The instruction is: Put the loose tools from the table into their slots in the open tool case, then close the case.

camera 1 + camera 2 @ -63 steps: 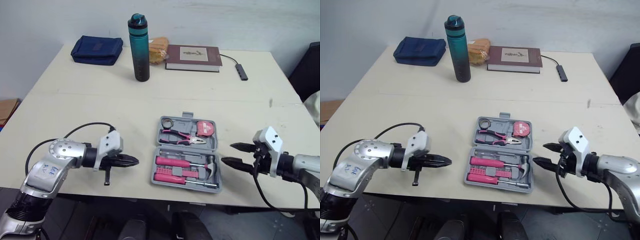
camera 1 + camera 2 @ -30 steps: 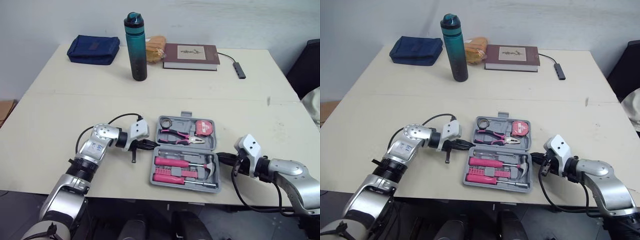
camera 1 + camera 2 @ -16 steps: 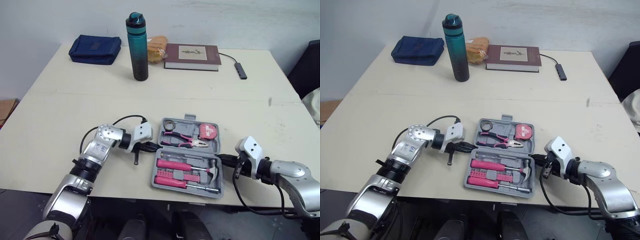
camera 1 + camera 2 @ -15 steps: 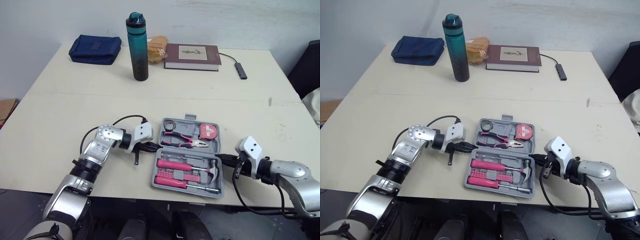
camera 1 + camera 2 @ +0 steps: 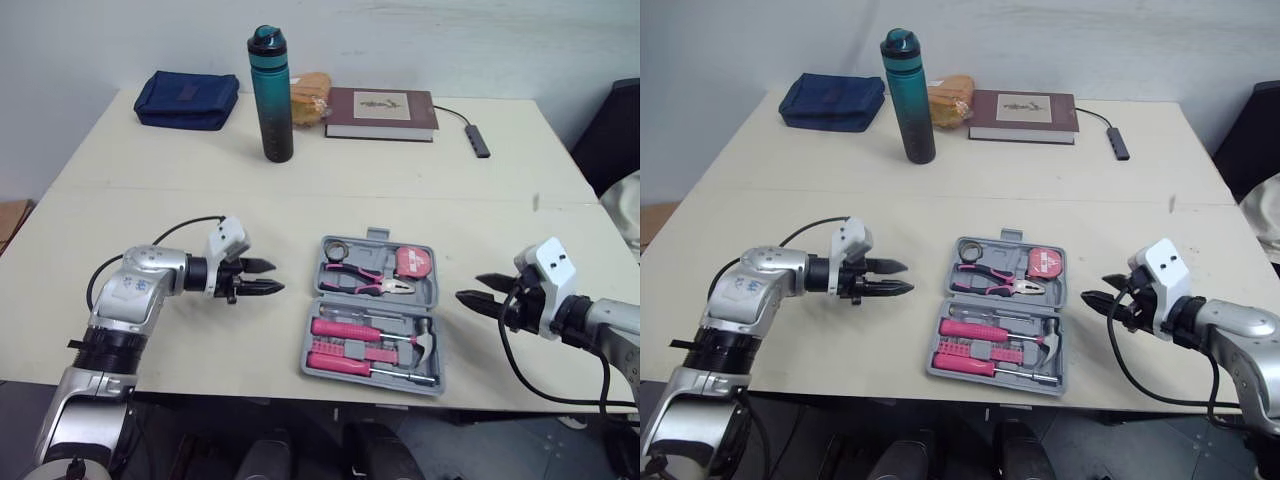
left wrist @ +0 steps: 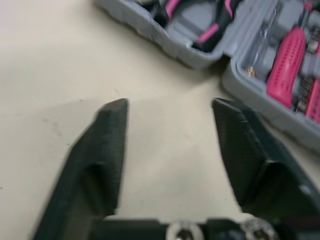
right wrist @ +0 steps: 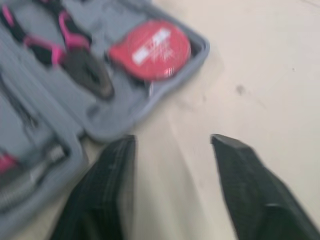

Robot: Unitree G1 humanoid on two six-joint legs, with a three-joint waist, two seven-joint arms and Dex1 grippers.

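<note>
The grey tool case [image 5: 375,297] lies open near the table's front edge. Pink-handled pliers [image 5: 368,280], a red tape measure [image 5: 412,262], pink screwdrivers [image 5: 345,327] and a hammer [image 5: 422,340] sit in its slots. My left gripper [image 5: 268,277] is open, just left of the case and pointing at it, with nothing between its fingers. My right gripper [image 5: 480,290] is open too, a short way right of the case and not touching it. In the left wrist view the case's edge [image 6: 145,22] lies beyond the spread fingers. The right wrist view looks onto the tape measure [image 7: 150,50].
At the back of the table stand a teal bottle [image 5: 271,95], a blue pouch [image 5: 187,98], an orange bag [image 5: 310,92], a dark red book [image 5: 380,112] and a small hub on a cable [image 5: 478,140]. The table's front edge runs close below the case.
Both grippers were shut and against the case's left and right sides. They have drawn back from it, left and right, and opened. The case stays open.
</note>
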